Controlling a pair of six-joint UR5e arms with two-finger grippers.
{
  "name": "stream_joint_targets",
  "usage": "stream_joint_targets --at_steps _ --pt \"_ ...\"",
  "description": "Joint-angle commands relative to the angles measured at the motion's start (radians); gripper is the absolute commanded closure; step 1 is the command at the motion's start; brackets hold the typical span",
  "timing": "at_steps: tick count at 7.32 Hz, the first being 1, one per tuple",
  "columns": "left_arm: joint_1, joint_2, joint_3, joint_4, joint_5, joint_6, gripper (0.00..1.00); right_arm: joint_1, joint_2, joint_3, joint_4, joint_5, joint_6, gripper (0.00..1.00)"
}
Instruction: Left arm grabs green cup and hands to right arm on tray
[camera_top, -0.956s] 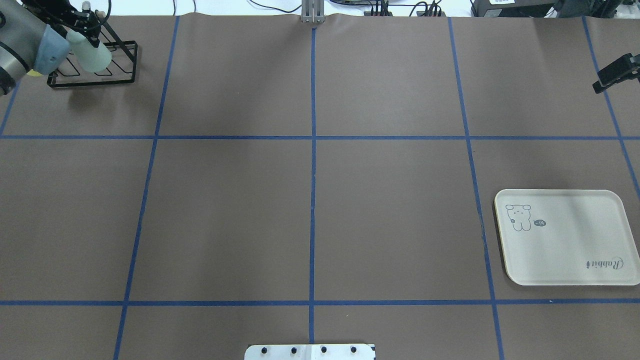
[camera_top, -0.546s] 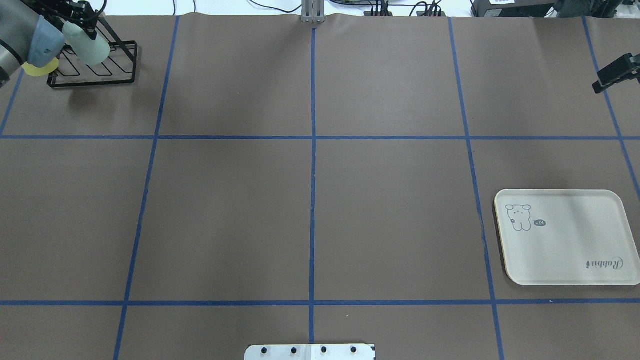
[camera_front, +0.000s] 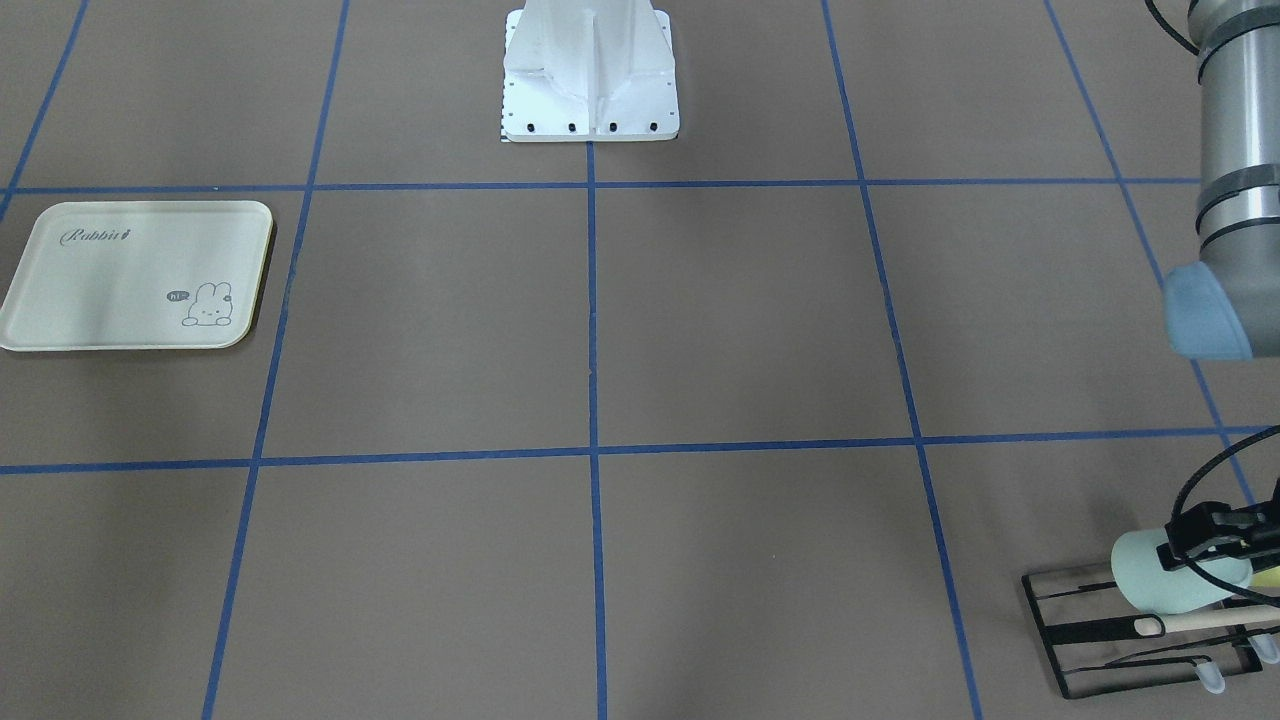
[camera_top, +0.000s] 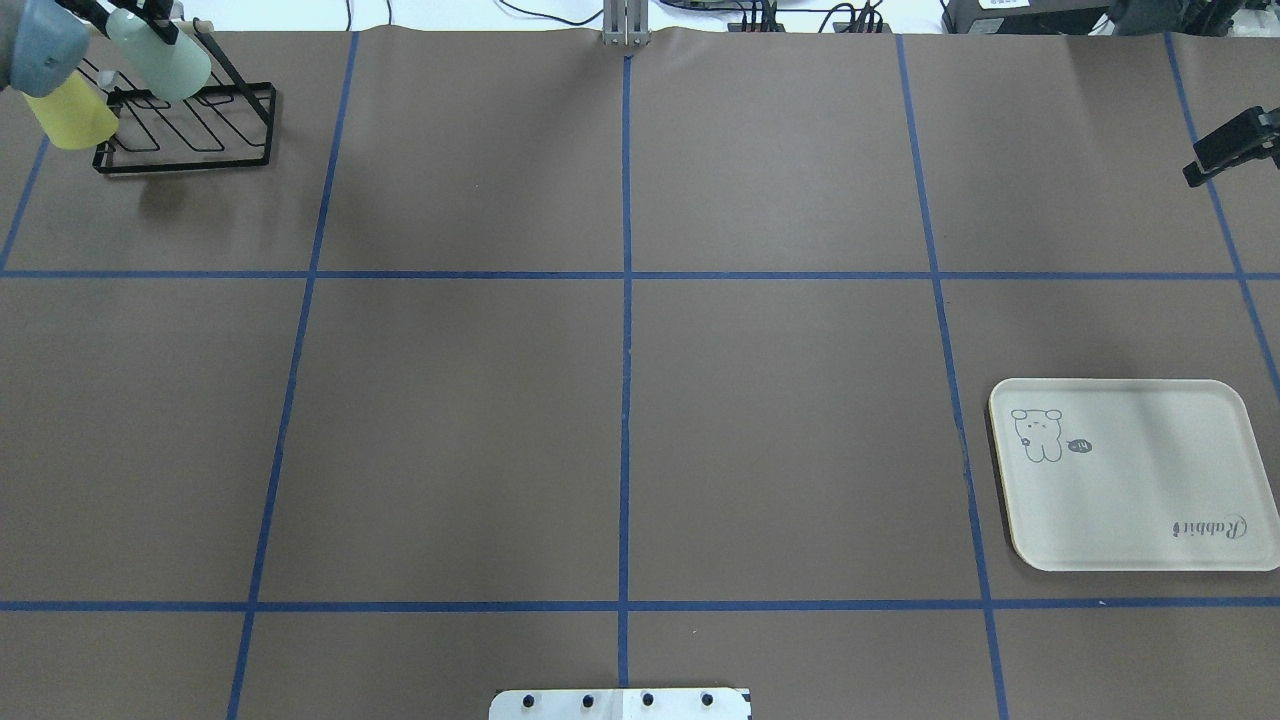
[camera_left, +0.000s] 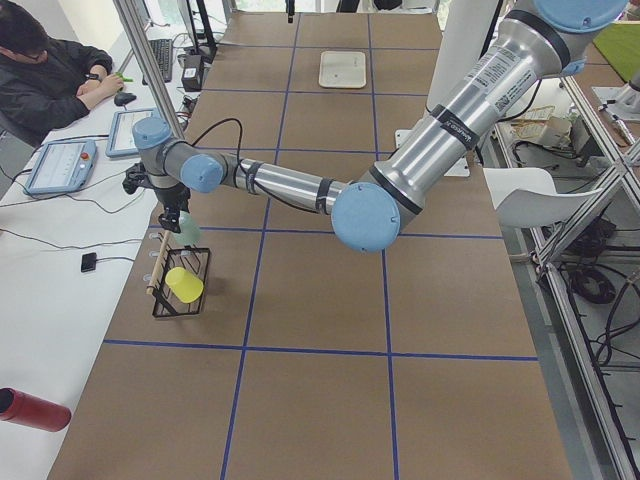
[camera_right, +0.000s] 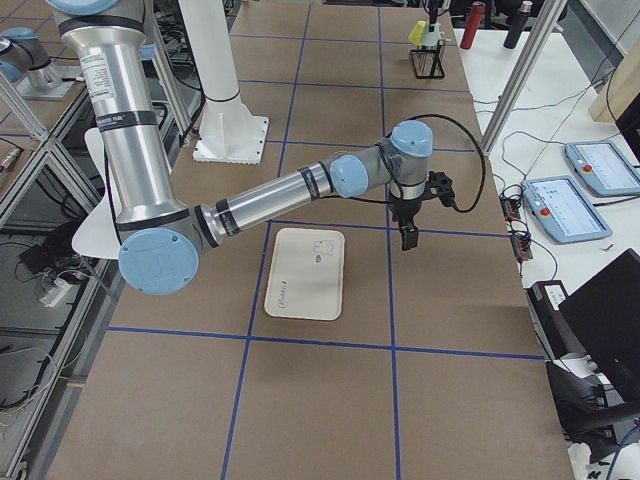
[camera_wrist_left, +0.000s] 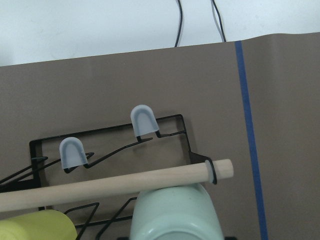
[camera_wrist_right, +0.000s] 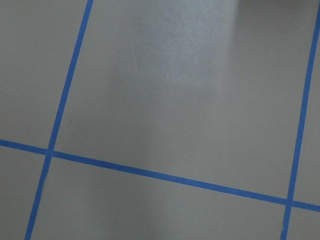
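The pale green cup (camera_top: 165, 68) hangs tilted over the far-left black wire rack (camera_top: 215, 140), and my left gripper (camera_top: 148, 25) is shut on it. The front-facing view shows black fingers (camera_front: 1190, 535) clamped on the cup (camera_front: 1160, 585) just above the rack. In the left wrist view the cup (camera_wrist_left: 175, 215) sits at the bottom, against the rack's wooden rod (camera_wrist_left: 110, 182). My right gripper (camera_top: 1232, 148) hovers at the far right edge, empty; I cannot tell how its jaws stand. The cream tray (camera_top: 1130, 520) lies near right.
A yellow cup (camera_top: 72, 118) hangs at the rack's left end, beside the green cup. The left arm's blue-capped elbow (camera_front: 1205, 315) hangs over the table's left side. The robot base plate (camera_top: 620, 703) is at the near middle edge.
My left gripper has carried the green cup up and towards the far-left corner. The arm has uncovered the yellow cup. The right gripper has not visibly moved.
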Motion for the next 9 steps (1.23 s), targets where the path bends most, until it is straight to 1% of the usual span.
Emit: stream_joint_targets --at_steps 1,2,3,4,5,6,7,9 --pt "-0.041 0.000 -0.105 0.097 -0.016 0.003 1.00 0.000 0.001 -0.001 0.000 0.000 0.002 0.00" --pt "-0.057 0.000 -0.119 0.103 -0.017 0.003 1.00 0.000 0.001 0.001 0.000 0.000 0.002 0.00" --pt "-0.058 0.002 -0.157 0.121 -0.020 0.003 1.00 0.000 0.002 0.004 0.000 0.005 0.011 0.00" --pt "-0.051 0.019 -0.205 0.123 -0.020 -0.014 1.00 -0.002 0.015 0.001 0.000 0.037 0.046 0.00" --pt "-0.045 0.042 -0.231 0.108 -0.025 -0.068 1.00 -0.003 0.045 -0.004 0.000 0.098 0.086 0.00" --pt "-0.042 0.039 -0.243 0.092 -0.058 -0.143 1.00 -0.005 0.074 0.002 0.002 0.136 0.145 0.00" --pt "-0.025 0.042 -0.280 0.076 -0.074 -0.222 1.00 -0.012 0.094 0.002 0.059 0.159 0.239 0.00" --pt "0.021 0.042 -0.346 0.027 -0.074 -0.403 1.00 -0.078 0.094 -0.013 0.300 0.160 0.526 0.00"
